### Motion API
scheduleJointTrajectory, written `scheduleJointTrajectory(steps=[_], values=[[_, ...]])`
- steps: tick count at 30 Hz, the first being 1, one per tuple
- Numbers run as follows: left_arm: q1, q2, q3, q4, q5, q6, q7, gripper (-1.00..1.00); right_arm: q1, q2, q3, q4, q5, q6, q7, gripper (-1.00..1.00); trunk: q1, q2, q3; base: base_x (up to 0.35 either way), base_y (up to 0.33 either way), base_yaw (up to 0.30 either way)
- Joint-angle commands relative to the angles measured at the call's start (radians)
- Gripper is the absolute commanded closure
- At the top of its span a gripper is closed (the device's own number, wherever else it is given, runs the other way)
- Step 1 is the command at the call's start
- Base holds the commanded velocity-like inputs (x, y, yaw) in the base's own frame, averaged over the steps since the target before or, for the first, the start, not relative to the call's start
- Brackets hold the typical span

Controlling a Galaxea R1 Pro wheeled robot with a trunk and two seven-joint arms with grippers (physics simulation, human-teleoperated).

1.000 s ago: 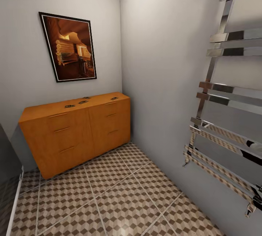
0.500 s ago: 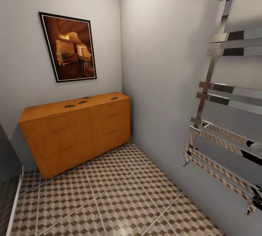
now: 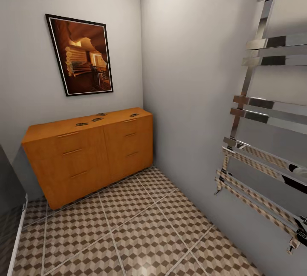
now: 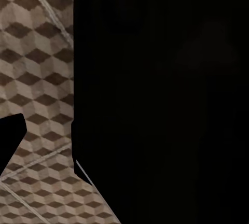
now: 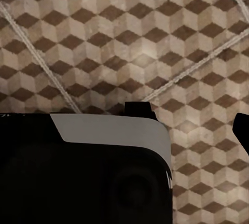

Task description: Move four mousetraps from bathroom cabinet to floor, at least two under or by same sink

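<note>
Nothing has moved since the earlier head views: framing and contents match, so the robot seems parked for the moment. Four mousetraps (image 3: 97, 119) lie as small dark slips on top of the orange-brown cabinet (image 3: 91, 152), strung in a loose row along its top and apart from one another; at this range their fittings cannot be made out. They sit there simply as the starting stock, none yet lowered to the bathroom floor (image 3: 140, 233), so the task looks unbegun. The cabinet stands in the corner, its back against the wall under one framed picture (image 3: 80, 56), with six slim drawer handles across its two columns of fronts. Off to the cabinet's right, on the side wall, hangs one chrome towel rail (image 3: 264, 110), its lower bars mirroring the tile pattern. Both wrist views look down on the cube-patterned tiles past dark robot bodywork, which suggests the arms hang tucked for travel; whether either gripper is spread or closed I cannot tell.
</note>
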Motion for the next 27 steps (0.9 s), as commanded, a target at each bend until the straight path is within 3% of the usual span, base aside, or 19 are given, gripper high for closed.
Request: scheduleJointTrajectory(steps=[1,27], values=[[0.000,0.000,0.008,-0.001,-0.001,-0.001,-0.001,-1.00,-0.001,0.000,-0.001,0.001,0.001,-0.004,0.000,-1.00,0.000,0.000,-0.001,0.000,0.000,0.000],[0.000,0.000,0.008,-0.001,-0.002,-0.001,-0.001,-1.00,-0.001,0.003,-0.001,0.004,0.001,-0.005,-0.004,-1.00,0.000,0.000,-0.032,0.000,0.000,0.000]])
